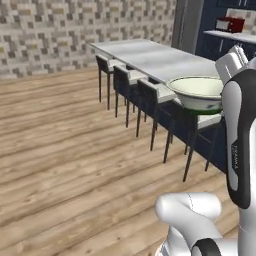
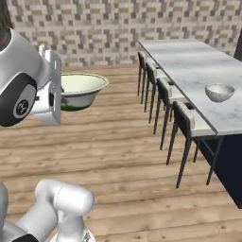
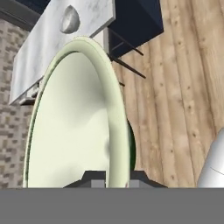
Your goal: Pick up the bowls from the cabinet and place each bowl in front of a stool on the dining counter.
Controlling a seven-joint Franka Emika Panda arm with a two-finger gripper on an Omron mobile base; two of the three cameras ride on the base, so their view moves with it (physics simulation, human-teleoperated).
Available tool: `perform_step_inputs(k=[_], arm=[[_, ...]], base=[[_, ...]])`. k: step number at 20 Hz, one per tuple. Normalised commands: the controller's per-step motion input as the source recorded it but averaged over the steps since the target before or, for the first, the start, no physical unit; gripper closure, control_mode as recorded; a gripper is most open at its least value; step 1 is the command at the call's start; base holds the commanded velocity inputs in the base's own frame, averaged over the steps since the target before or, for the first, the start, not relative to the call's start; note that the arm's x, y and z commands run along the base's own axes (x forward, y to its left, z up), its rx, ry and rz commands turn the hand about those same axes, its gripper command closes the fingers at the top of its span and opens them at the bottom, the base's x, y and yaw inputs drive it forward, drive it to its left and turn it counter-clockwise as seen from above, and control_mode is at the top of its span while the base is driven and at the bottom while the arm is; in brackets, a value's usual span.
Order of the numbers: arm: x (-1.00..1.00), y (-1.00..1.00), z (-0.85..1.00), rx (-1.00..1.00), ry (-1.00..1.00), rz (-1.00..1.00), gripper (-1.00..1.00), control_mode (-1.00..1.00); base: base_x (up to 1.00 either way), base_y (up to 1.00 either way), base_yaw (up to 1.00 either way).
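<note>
Hand view: gripper (image 3: 114, 178) closed on the rim of the cream bowl (image 3: 74, 122), one dark fingertip on each side of the rim at the bottom of the frame. Bowl held in the air above the wood floor (image 3: 183, 74), clear of the dining counter (image 3: 52, 39). Grey-white marbled bowl (image 2: 220, 92) sits on the dining counter near its stool-side edge. Four stools (image 2: 186, 124) lined along the counter. Left base view: red toaster (image 1: 230, 23) on the far worktop
</note>
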Motion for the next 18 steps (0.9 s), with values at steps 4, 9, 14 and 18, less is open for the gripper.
perform_step_inputs(k=[4,9,14,18], arm=[[0.0,0.0,0.0,0.0,0.0,0.0,1.0,1.0],[0.0,0.0,0.0,0.0,0.0,0.0,1.0,1.0],[0.0,0.0,0.0,0.0,0.0,0.0,1.0,1.0],[0.0,0.0,0.0,0.0,0.0,0.0,1.0,1.0]], base=[[0.94,0.66,-0.54],[0.92,0.83,-0.51],[0.85,1.0,-0.47],[0.64,1.0,-0.43]])
